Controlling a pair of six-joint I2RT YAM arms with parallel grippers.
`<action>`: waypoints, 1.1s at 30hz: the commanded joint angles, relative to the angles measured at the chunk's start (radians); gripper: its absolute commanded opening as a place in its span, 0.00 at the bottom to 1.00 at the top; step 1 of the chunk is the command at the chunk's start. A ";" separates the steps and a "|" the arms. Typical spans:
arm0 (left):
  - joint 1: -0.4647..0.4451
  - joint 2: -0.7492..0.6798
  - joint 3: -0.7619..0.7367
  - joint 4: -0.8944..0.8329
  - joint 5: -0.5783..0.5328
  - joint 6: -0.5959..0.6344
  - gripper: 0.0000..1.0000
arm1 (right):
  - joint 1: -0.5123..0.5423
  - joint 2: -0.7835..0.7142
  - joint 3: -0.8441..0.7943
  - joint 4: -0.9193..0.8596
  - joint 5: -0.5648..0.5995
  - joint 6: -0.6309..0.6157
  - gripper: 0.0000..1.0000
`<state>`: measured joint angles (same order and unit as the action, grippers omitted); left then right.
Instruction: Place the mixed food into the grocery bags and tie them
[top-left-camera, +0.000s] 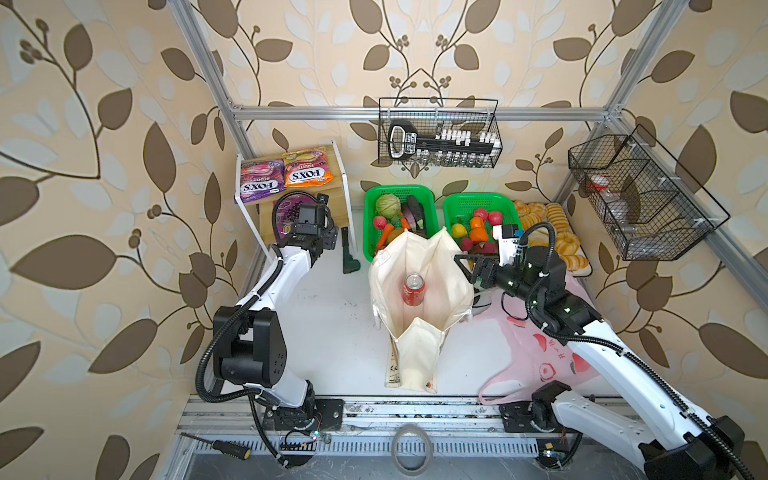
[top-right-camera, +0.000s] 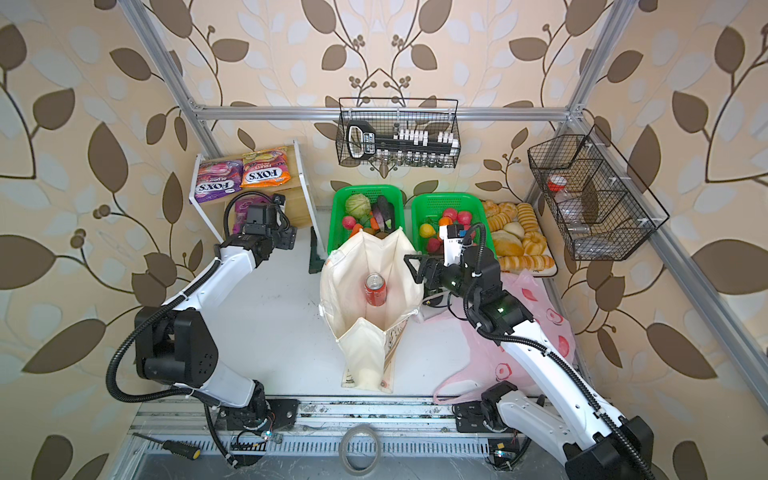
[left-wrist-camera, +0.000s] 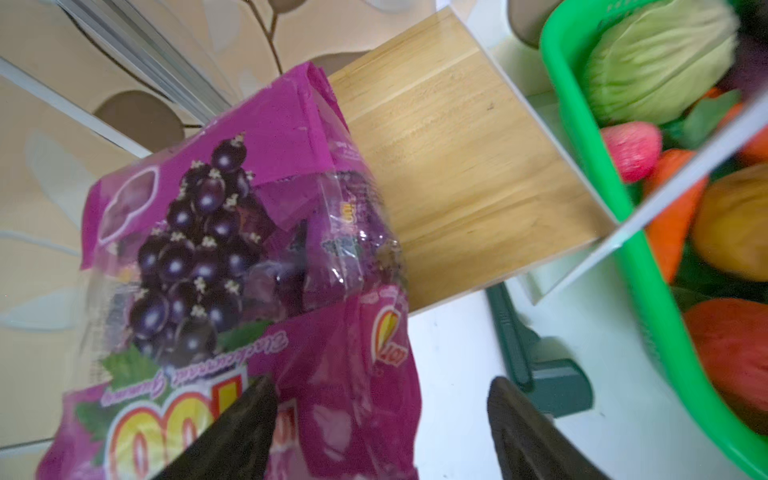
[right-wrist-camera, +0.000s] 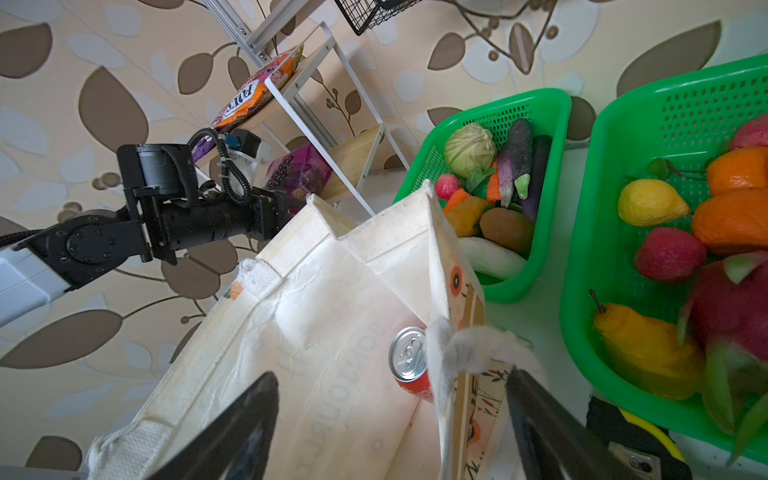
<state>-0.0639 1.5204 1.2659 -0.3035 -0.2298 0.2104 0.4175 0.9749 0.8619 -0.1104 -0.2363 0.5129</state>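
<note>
left end effector (left-wrist-camera: 382, 388), jaws released wide, is nearest the purple "100" grape snack packet (left-wrist-camera: 232, 232), which lies just ahead with its long axis pointing away.

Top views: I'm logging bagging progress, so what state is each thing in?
canvas tote, standing open.
red soda can, upright inside the tote.
pink plastic bag, lying on the table, untied.
purple grape packet, on the lower shelf, not gripped.
orange FOX'S packet, lying on the top shelf.
left gripper, fingers open at the grape packet.
right gripper, fingers open astride the tote's rim.
</note>
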 joint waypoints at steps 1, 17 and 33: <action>0.014 -0.145 -0.018 0.009 0.132 -0.105 0.86 | -0.003 -0.007 -0.011 0.007 0.000 0.007 0.86; 0.424 -0.450 -0.330 0.200 0.487 -0.836 0.99 | -0.003 -0.042 0.047 -0.010 -0.023 -0.010 0.86; 0.553 -0.205 -0.443 0.607 0.700 -1.225 0.99 | -0.003 -0.025 0.074 0.021 -0.030 0.013 0.86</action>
<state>0.4854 1.3178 0.8513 0.1471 0.4641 -0.9401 0.4171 0.9401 0.9089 -0.1200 -0.2523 0.5159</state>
